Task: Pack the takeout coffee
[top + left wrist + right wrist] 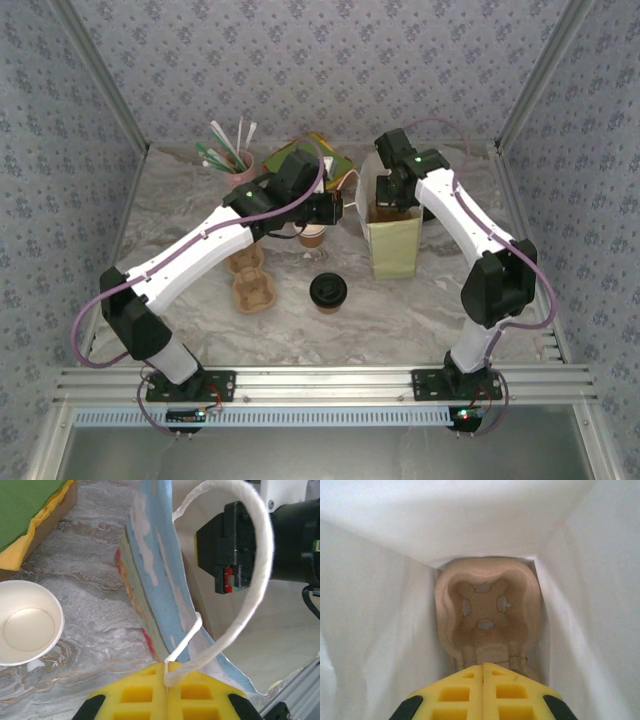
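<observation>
Fingers point(135, 695) of the left gripper point(166, 672) are pinched shut on the white cord handle point(250, 580) of the paper bag point(395, 255). The right gripper point(483, 672), pressed together, is seen inside the bag, just above a cardboard carrier point(487, 605) at its bottom. The coffee point(330, 304), black lid point(328, 288) on, is set on the table point(200, 330) near the bag, not touching it.

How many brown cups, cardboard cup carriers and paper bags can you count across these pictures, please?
Brown cups: 2, the lidded coffee and the open cup
Cup carriers: 2, the table carrier and the bagged carrier
Paper bags: 1, the paper bag
Total: 5
</observation>
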Robot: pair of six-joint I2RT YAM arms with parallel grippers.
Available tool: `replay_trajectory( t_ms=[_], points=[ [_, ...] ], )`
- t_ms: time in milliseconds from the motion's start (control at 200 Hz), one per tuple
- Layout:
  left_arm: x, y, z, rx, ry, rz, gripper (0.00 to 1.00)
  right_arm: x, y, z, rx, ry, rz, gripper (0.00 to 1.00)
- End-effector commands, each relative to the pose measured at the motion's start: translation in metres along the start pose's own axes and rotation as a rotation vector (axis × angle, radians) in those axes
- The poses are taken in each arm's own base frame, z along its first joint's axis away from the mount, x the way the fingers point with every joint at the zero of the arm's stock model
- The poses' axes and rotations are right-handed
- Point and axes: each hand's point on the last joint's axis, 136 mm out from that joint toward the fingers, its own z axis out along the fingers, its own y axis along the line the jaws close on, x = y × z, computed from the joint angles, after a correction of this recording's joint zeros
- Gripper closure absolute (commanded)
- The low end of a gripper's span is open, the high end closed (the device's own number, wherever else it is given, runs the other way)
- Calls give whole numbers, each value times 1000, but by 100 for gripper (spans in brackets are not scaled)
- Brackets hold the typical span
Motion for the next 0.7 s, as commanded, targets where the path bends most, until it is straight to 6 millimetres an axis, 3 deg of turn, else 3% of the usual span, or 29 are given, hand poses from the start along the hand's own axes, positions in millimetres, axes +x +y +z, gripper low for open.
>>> replay_trajectory(
  t_ms=[0,220,460,695],
  points=[
    [-10,-20,-2,33,-28,8,95,-3,-1,-22,-11,-12,24,100],
    [-10,-28,3,44,-18,17,92,-9,-4,-44,-18,-42,44,100],
    [-14,-34,-2,63,-24,25,73,-10,-3,-67,-44,-67,63,98],
    [-25,-42,-23,90,-60,32,59,-6,-3,-87,-66,-83,67,97]
  ],
)
